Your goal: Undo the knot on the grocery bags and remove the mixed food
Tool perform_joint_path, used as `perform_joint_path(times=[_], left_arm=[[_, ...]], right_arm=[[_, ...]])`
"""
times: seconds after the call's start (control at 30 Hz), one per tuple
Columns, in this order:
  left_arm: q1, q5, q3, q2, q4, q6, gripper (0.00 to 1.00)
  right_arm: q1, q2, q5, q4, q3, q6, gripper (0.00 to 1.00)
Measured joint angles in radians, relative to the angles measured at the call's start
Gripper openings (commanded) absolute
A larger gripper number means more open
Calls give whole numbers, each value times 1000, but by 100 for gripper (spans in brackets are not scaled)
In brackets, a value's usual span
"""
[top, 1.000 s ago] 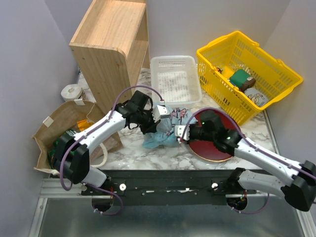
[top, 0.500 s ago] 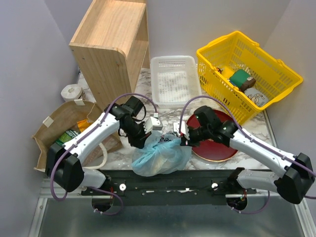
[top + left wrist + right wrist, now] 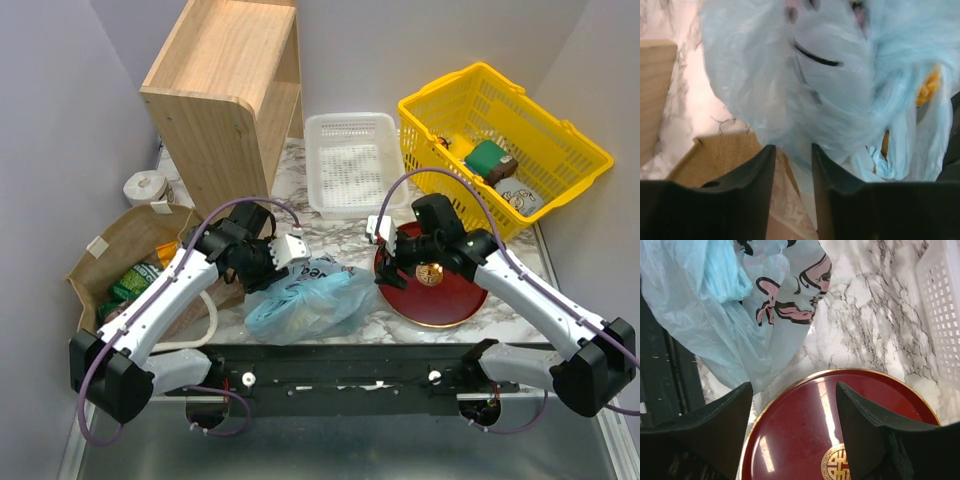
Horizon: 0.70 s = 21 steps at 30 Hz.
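Note:
The light blue plastic grocery bag point(image 3: 305, 302) lies slumped on the marble near the front edge. Something orange-yellow point(image 3: 929, 87) shows through its film, beside a twisted strand of plastic point(image 3: 879, 161); I cannot tell whether the knot is still tied. My left gripper point(image 3: 280, 262) point(image 3: 792, 147) is open at the bag's left top, with nothing between its fingers. My right gripper point(image 3: 388, 268) point(image 3: 793, 387) hangs wide open over the red plate point(image 3: 805, 440), just right of the bag point(image 3: 715, 315). The brown paper bag point(image 3: 120, 240) lies at the left with green and orange packets point(image 3: 128, 282) inside.
A wooden shelf point(image 3: 225, 90) stands at the back left, with a white basket point(image 3: 355, 165) beside it. At the back right is a yellow basket point(image 3: 500, 150) holding goods. A tape roll point(image 3: 145, 187) sits by the shelf. The rail point(image 3: 340, 380) runs along the front edge.
Both grippers have opened and let go of the blue bag, which has dropped and spread on the table. The left arm drew back left. The right one moved right over the plate.

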<state>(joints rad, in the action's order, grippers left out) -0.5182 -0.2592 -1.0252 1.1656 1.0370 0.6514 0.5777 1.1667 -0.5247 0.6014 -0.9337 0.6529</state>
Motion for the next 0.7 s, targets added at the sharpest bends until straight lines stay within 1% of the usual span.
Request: perform_joint_path(times=[0.03, 0.07, 0.13, 0.2, 0.27, 0.37, 0.4, 0.43, 0.53, 0.6, 0.7], left_arm=[[0, 8, -2, -6, -1, -5, 67], [0, 10, -8, -13, 2, -11, 75], [0, 8, -33, -31, 3, -18, 77], [0, -3, -75, -68, -1, -21, 77], [1, -43, -138, -122, -3, -8, 77], [1, -111, -216, -166, 3, 23, 72], [1, -132, -230, -169, 9, 37, 71], [1, -159, -240, -171, 22, 53, 70], [1, -222, -212, -161, 57, 74, 71], [1, -249, -163, -148, 53, 51, 71], [1, -277, -68, -131, 19, -10, 70]], right_arm=[[0, 0, -13, 14, -11, -10, 76], [0, 0, -27, 27, -28, -22, 76], [1, 3, -62, 46, -82, -44, 75], [2, 17, -103, 51, -157, -63, 74], [11, 37, -141, 48, -232, -81, 72], [38, 81, -181, 46, -311, -93, 66], [45, 109, -196, 45, -336, -96, 61], [60, 116, -200, 45, -340, -96, 59], [85, 179, -235, 48, -364, -94, 56], [98, 226, -261, 50, -375, -98, 52], [116, 273, -288, 56, -377, -100, 50]])
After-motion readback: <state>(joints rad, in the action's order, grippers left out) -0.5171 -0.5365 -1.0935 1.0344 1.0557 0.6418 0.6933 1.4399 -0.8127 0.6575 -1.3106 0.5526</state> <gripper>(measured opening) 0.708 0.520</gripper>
